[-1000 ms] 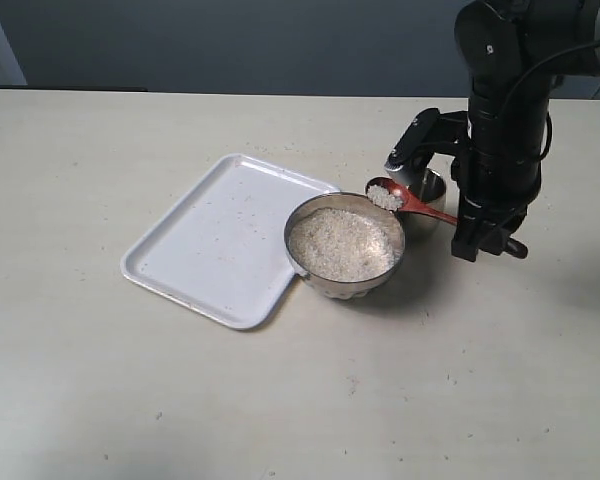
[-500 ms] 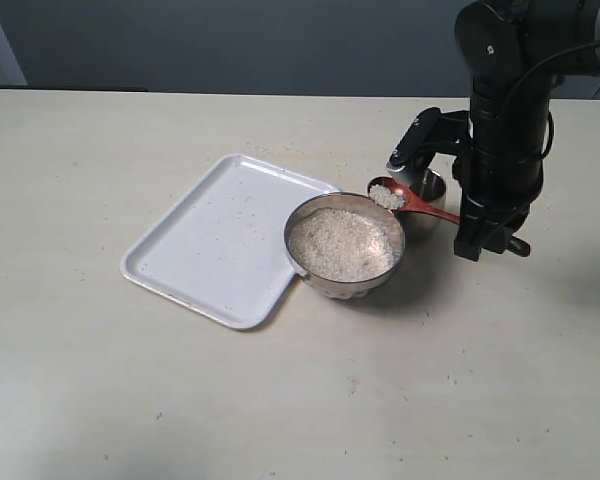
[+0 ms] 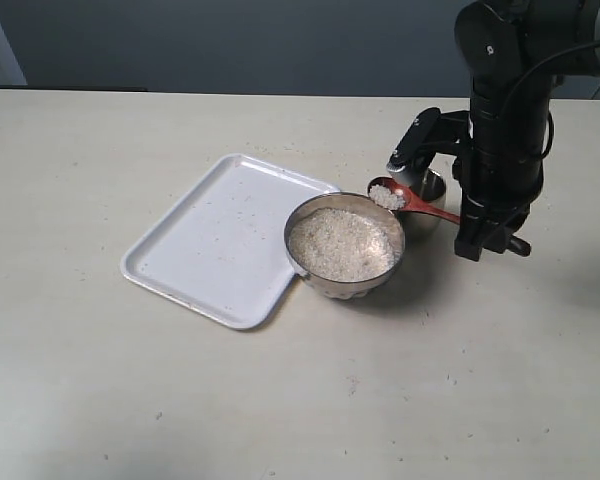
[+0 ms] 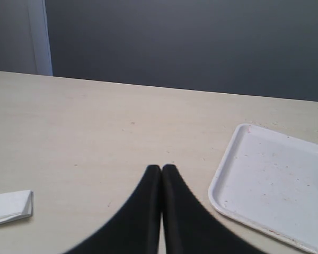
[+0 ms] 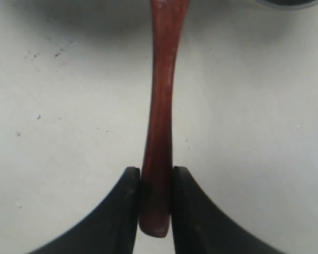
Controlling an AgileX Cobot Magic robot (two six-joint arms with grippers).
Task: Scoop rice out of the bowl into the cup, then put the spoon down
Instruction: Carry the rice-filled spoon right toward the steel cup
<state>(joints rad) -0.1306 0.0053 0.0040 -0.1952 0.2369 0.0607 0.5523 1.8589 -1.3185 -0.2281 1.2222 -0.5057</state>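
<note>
One arm [image 3: 502,120] upright; R gripper [image 5: 155,182] pinches spoon [image 5: 161,95].

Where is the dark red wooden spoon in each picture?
Exterior view: the dark reddish-brown wooden spoon is right of centre, scoop end by the wide steel bowl's far rim, held by the right gripper.
Left wrist view: not in it.
Right wrist view: its handle runs through the middle, pinched by the right gripper.
Shared landmark: the flat white tray, in the exterior and left wrist views.
</note>
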